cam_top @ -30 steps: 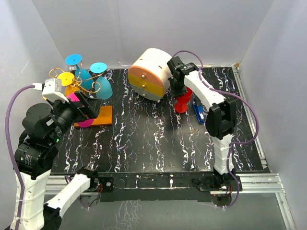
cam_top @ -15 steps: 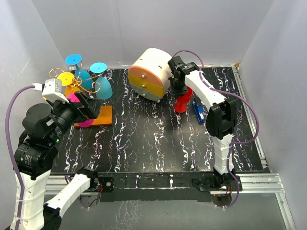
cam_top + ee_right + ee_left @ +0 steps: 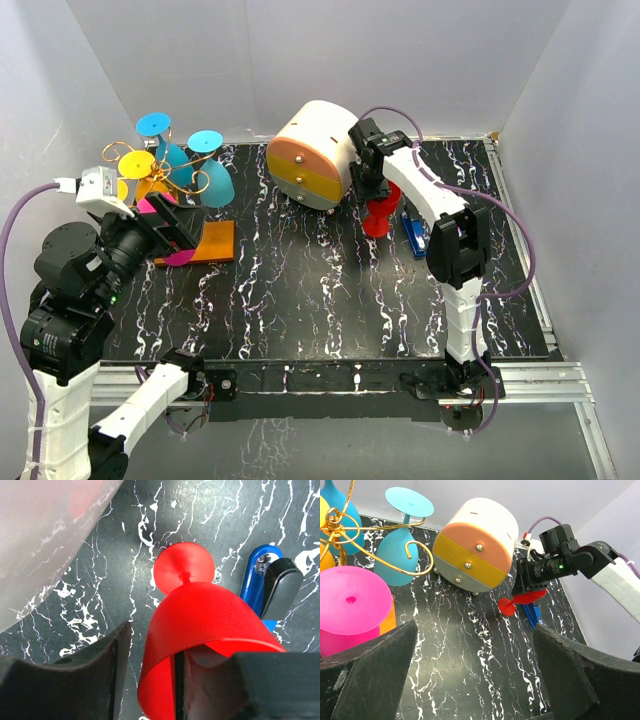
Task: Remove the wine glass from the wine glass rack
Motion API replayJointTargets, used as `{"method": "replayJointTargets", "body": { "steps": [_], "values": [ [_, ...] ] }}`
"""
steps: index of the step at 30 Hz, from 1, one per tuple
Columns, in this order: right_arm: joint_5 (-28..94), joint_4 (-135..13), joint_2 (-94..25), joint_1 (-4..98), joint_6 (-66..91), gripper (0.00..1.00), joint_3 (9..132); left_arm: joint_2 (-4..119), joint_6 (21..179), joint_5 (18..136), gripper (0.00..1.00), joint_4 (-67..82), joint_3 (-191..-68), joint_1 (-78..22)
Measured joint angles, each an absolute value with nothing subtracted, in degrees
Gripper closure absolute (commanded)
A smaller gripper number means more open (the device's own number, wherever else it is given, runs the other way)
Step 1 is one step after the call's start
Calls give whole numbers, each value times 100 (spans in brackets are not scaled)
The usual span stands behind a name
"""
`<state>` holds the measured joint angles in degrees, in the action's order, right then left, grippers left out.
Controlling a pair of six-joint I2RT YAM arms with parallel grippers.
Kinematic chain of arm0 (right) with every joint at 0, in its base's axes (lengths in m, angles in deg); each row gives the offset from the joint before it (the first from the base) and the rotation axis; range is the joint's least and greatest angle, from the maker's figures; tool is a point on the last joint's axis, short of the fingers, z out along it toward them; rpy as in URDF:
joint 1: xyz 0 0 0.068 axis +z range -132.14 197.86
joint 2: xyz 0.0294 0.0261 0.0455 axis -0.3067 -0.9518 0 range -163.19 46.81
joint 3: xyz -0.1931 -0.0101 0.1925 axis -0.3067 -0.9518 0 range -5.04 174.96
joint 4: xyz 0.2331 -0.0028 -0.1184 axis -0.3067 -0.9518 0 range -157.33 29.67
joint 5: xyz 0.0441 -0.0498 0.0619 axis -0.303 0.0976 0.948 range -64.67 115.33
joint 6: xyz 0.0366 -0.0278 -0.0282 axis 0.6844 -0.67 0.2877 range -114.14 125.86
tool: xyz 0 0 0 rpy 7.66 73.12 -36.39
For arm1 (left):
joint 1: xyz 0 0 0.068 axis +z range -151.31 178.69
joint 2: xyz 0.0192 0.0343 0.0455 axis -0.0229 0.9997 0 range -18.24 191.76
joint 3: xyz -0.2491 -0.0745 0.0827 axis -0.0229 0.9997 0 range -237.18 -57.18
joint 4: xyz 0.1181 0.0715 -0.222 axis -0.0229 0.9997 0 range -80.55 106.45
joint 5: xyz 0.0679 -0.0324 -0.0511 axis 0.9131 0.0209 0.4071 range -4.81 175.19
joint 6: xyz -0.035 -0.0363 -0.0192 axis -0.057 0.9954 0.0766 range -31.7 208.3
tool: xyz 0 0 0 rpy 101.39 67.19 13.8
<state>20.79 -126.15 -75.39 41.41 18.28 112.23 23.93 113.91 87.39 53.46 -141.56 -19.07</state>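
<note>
The left end effector (image 3: 475, 650) gapes wide with nothing between its fingers, just in front of the thin gold wire rack (image 3: 172, 178) on its orange base block. There a pink wine glass (image 3: 351, 602) and teal glasses (image 3: 212, 178) hang, cut off at the left wrist view's edge. Past the white-and-orange rounded drawer box (image 3: 312, 155), the red plastic wine glass (image 3: 200, 615) is upright at the black marbled table (image 3: 300, 290), well apart from the rack. The right end effector (image 3: 150, 677) straddles its bowl wall with fingers slightly parted and a gap on one side; contact on the other is hidden, and a half-covered blue object (image 3: 252, 575) lies beside it.
</note>
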Motion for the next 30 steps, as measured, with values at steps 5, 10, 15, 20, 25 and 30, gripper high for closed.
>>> {"method": "replayJointTargets", "body": {
  "steps": [5, 10, 15, 20, 25, 30],
  "values": [
    [2079, -12610, -7399, 4141, 1815, 43, 11381, 2428, 11406, 8737, 1, 5370, -14219, -1907],
    [2127, -12492, -6616, 4141, 1818, 31, 11256, 2644, 11404, 8734, 1, 5375, -14427, -1907],
    [2293, -11627, -4776, 4145, 1859, 12, 9901, 2935, 11402, 8743, 1, 5429, -14517, -1907],
    [2127, -10580, -2973, 4143, 2097, 2, 8122, 3424, 11319, 8828, 1, 5567, -14783, -1907],
    [1990, -9649, -2127, 4141, 2482, 2, 6869, 4054, 11078, 9069, 1, 5720, -15282, -1907],
    [2040, -9105, -1657, 4141, 2847, 2, 6227, 4823, 10748, 9381, 1, 5855, -15817, -1907]
  ]
}}
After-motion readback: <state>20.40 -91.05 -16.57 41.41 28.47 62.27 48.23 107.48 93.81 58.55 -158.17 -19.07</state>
